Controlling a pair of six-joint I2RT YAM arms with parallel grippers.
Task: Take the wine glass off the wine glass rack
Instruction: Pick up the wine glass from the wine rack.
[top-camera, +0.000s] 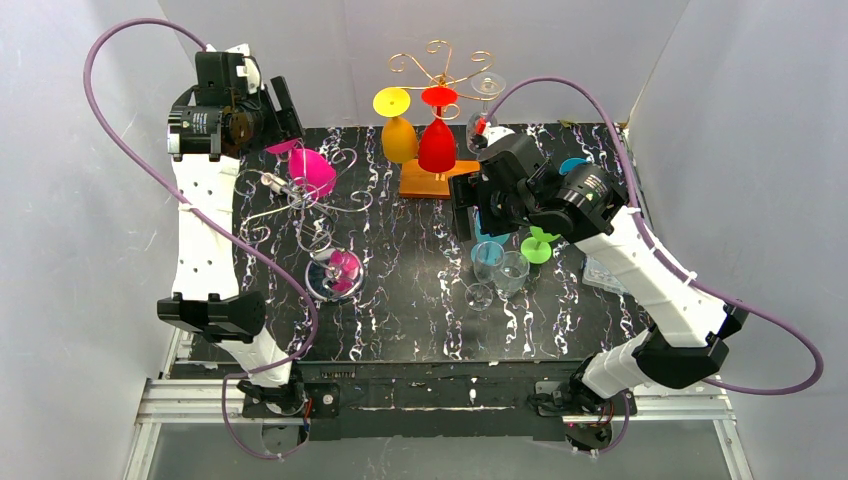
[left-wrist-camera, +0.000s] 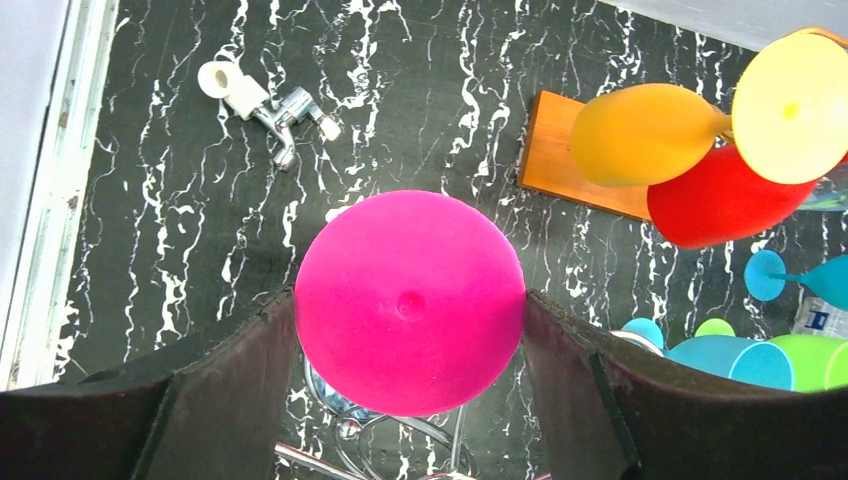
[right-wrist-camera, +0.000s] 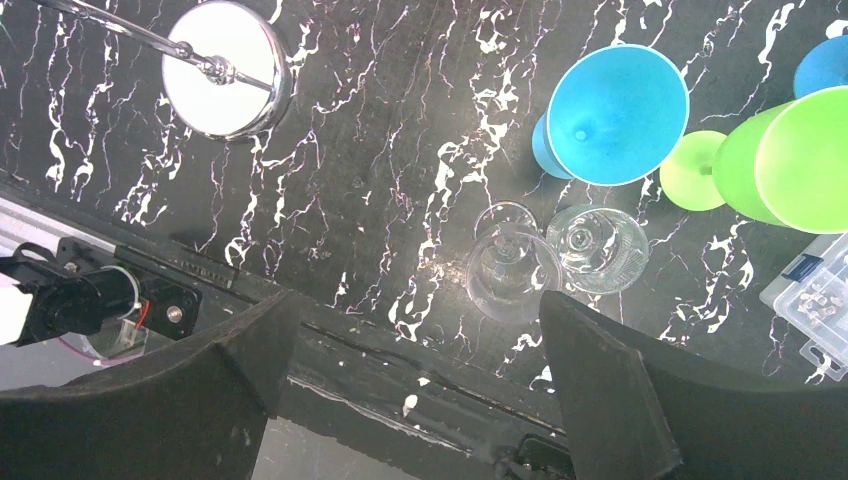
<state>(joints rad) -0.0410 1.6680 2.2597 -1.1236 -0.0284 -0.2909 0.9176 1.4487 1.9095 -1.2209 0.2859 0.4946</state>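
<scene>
A pink wine glass (top-camera: 314, 172) hangs tilted at the top of the silver wire rack (top-camera: 318, 222) on the left. My left gripper (top-camera: 287, 141) is shut on it. In the left wrist view the glass's round pink foot (left-wrist-camera: 410, 300) fills the gap between both fingers, with rack wires (left-wrist-camera: 400, 440) just below. My right gripper (top-camera: 467, 205) is open and empty. It hovers over the table's middle right, and both fingers stand wide apart in the right wrist view (right-wrist-camera: 415, 310).
A gold rack (top-camera: 440, 60) on an orange base (top-camera: 425, 180) holds a yellow glass (top-camera: 398, 135), a red glass (top-camera: 437, 145) and a clear one (top-camera: 487, 85). Clear glasses (top-camera: 497, 270), blue (right-wrist-camera: 615, 115) and green (right-wrist-camera: 790, 165) glasses and a plastic box (top-camera: 605, 272) are right. A metal fitting (left-wrist-camera: 270, 105) lies left.
</scene>
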